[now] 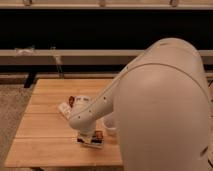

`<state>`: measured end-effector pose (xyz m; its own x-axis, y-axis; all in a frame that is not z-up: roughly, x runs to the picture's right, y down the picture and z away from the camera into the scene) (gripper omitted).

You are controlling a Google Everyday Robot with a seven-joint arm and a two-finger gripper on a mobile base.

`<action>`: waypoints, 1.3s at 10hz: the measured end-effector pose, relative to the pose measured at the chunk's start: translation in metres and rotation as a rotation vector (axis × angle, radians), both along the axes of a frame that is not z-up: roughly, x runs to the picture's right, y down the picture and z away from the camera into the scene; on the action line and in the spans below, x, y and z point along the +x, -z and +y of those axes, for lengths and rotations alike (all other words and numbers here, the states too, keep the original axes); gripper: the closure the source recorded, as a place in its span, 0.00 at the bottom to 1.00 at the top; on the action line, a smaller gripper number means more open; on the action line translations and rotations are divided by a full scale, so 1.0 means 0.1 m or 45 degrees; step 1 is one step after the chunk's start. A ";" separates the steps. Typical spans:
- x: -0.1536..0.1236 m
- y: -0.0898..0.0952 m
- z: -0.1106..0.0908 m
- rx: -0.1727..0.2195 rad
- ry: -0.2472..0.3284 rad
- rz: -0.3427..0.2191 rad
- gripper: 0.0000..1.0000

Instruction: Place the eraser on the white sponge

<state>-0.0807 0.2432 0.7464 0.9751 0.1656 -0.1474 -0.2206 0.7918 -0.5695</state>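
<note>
The eraser (98, 135), a small dark bar with orange edging, lies on top of the white sponge (93, 144), a pale flat pad near the front edge of the wooden table (45, 140). My gripper (86, 135) hangs right over the left part of the sponge, close beside the eraser. The pale wrist and forearm above hide most of it. I cannot make out whether it touches the eraser.
A white paper cup (109, 125) stands just right of and behind the sponge. A whitish oblong block (64, 108) and a small dark reddish object (71, 100) lie farther back. My bulky arm (160, 110) fills the right half of the view. A dark shelf runs behind the table.
</note>
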 end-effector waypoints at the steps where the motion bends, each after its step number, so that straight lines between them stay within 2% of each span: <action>1: 0.02 -0.01 0.01 -0.001 -0.003 0.008 0.20; 5: 0.07 -0.03 0.02 -0.003 -0.011 0.024 0.20; 7: 0.06 0.02 0.00 0.003 -0.022 0.014 0.20; 9: 0.01 0.12 -0.10 0.037 -0.043 -0.018 0.20; 10: -0.05 0.22 -0.21 0.061 -0.064 -0.051 0.20; 13: -0.24 0.30 -0.43 0.093 -0.109 -0.151 0.20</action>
